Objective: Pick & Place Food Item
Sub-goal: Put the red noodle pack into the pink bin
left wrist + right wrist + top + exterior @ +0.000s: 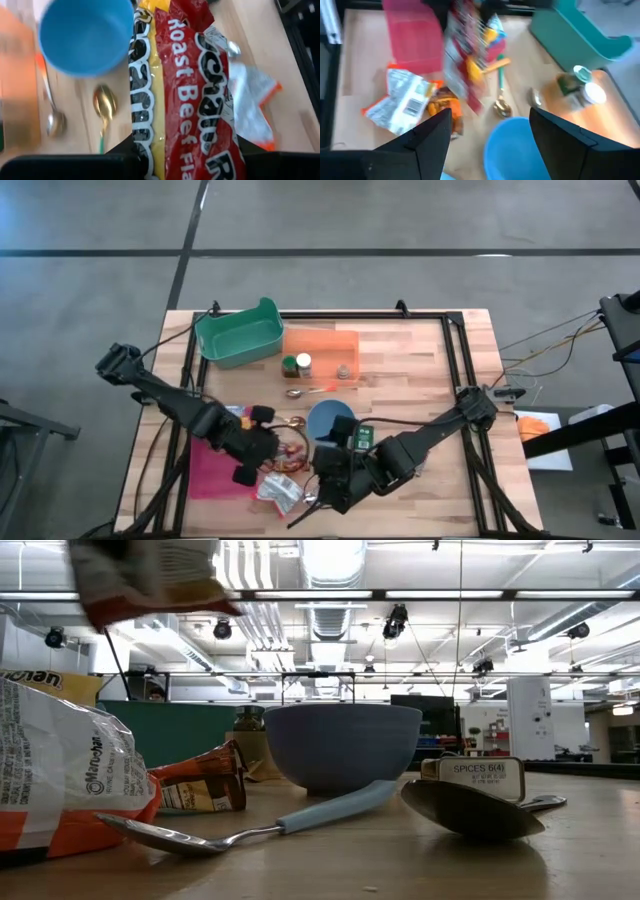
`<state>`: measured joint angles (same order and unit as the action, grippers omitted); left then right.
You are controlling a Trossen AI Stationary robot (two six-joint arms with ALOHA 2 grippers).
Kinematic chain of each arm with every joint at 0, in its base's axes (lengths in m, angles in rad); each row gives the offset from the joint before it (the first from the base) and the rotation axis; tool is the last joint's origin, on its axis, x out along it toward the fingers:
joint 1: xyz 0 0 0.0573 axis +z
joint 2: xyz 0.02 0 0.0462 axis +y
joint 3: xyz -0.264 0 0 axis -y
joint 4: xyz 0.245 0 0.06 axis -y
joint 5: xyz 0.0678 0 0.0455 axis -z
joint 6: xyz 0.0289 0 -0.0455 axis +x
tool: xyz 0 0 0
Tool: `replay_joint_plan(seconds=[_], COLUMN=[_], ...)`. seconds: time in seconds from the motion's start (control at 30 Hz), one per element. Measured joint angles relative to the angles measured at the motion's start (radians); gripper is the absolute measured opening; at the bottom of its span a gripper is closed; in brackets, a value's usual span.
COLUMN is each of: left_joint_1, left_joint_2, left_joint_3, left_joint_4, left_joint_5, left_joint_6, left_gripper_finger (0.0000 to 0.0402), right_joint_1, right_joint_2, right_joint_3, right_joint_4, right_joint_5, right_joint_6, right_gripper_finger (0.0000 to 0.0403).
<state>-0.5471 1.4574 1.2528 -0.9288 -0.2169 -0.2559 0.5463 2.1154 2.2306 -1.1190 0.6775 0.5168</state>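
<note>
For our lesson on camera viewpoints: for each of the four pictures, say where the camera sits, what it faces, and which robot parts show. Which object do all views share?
High view: overhead, looking down; both arms, table.
Low view: tabletop height, looking across at blue bowl; no arm seen.
Left wrist view: over left gripper holding ramen packet.
Right wrist view: behind open right gripper, facing pink mat.
Shared: the blue bowl.

Two dark, jointed arms are seen; the right hand is formed of two broad, flat black fingers.
</note>
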Motion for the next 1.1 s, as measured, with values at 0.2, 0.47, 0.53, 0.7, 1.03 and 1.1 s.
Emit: replay_joint_plan(seconds=[0.2, 0.47, 0.53, 0.7, 1.03, 1.1], left_joint_1=[-0.1, -0.221, -0.225, -0.225, -0.232, -0.237], left_joint_2=[-0.082, -0.196, -0.201, -0.201, -0.213, -0.213], left_joint_3=[-0.03, -0.165, -0.219, -0.336, -0.375, -0.375], left_joint_4=[-0.081, -0.078, -0.075, -0.046, -0.04, -0.05], left_joint_5=[-0.025, -0.119, -0.132, -0.102, -0.049, -0.037], left_joint_6=[-0.196, -0.489, -0.584, -0.67, -0.721, -0.733], left_gripper_finger=[0.0105, 0.0105, 0.0104, 0.0104, 0.0104, 0.0104], right_joint_1=[0.027, 0.053, 0.06, 0.074, 0.069, 0.069], right_joint_2=[-0.009, -0.009, -0.009, -0.012, -0.143, -0.199], right_joint_3=[-0.01, -0.044, -0.051, -0.089, -0.321, -0.406], right_joint_4=[-0.05, -0.074, -0.097, -0.136, -0.107, -0.056], right_joint_5=[0.007, 0.064, 0.099, 0.148, 0.164, 0.164], right_joint_6=[0.026, 0.051, 0.072, 0.117, 0.263, 0.29], right_gripper_finger=[0.0265, 0.0265, 0.0265, 0.0265, 0.0265, 0.0265])
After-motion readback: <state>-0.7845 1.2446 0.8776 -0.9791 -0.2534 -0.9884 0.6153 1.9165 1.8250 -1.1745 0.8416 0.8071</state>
